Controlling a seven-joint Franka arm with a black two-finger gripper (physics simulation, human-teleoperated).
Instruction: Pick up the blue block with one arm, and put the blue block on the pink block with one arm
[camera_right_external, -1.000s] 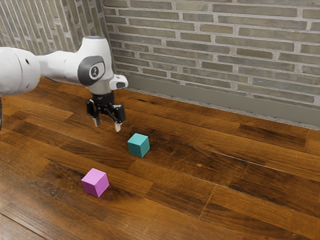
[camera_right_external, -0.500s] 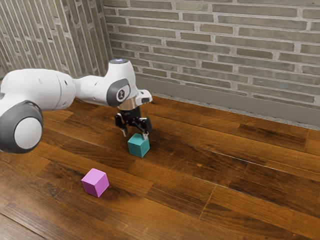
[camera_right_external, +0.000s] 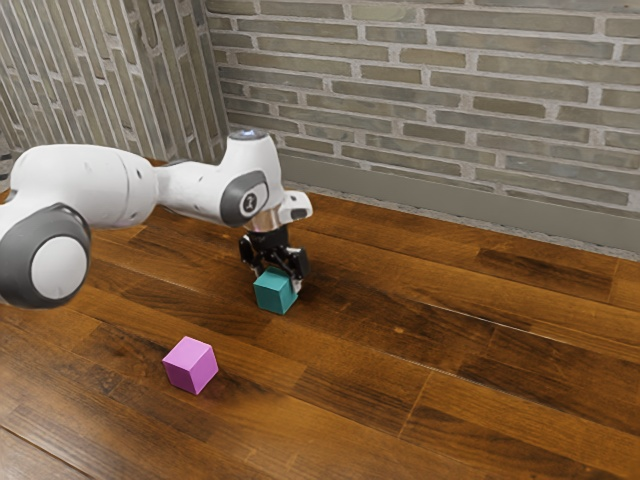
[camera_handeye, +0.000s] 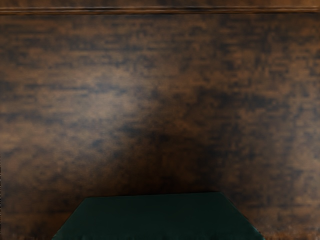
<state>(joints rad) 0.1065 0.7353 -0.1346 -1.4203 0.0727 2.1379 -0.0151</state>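
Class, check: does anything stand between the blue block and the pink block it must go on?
Nothing visible does. Bare wood lies between the blue block and the pink block; the gripper is at the blue block.

I work in a bare indoor room, rendered by a simulator, and I cannot tell more closely what kind. A back wall of grey-brown brick meets a second brick wall in a corner at the exterior view's left, and a plain grey skirting strip runs along the back wall's foot. The surface under me is dark, glossy wooden planking with long seams, its mottled brown grain showing close under my wrist camera.
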